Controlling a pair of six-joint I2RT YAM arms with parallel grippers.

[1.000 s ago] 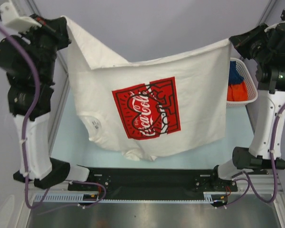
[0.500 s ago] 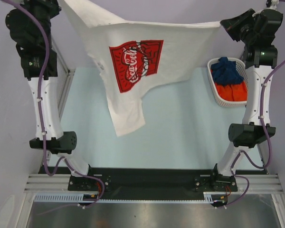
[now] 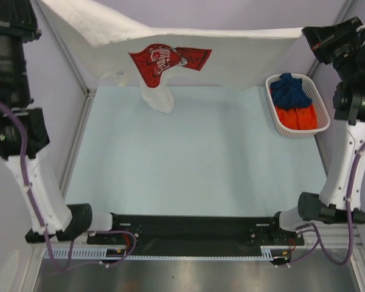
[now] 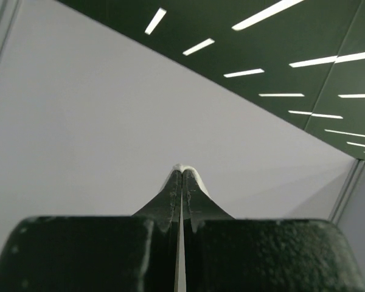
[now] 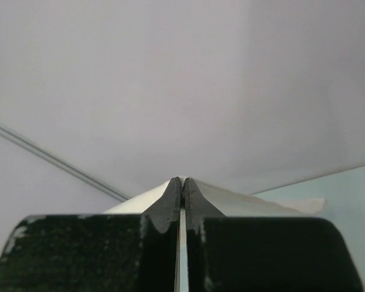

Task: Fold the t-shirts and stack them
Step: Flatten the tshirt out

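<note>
Pale blue table top point(image 3: 194, 158) is sitting well below the white cotton t-shirt with red-and-white print point(image 3: 243, 58), which is hanging stretched in the air over the far edge between both arms, probably so it is spreading flat before being laid down for folding. Left gripper point(image 4: 181, 173) and right gripper point(image 5: 182, 182) are each clenching an opposite end of its upper edge, jaws pressed together with white cloth pinched between them. Dark blue cloth shirt point(image 3: 290, 90) and orange cloth shirt point(image 3: 298, 117) are waiting bunched in the white plastic lattice basket point(image 3: 319, 125) at right, well apart from the held one.
</note>
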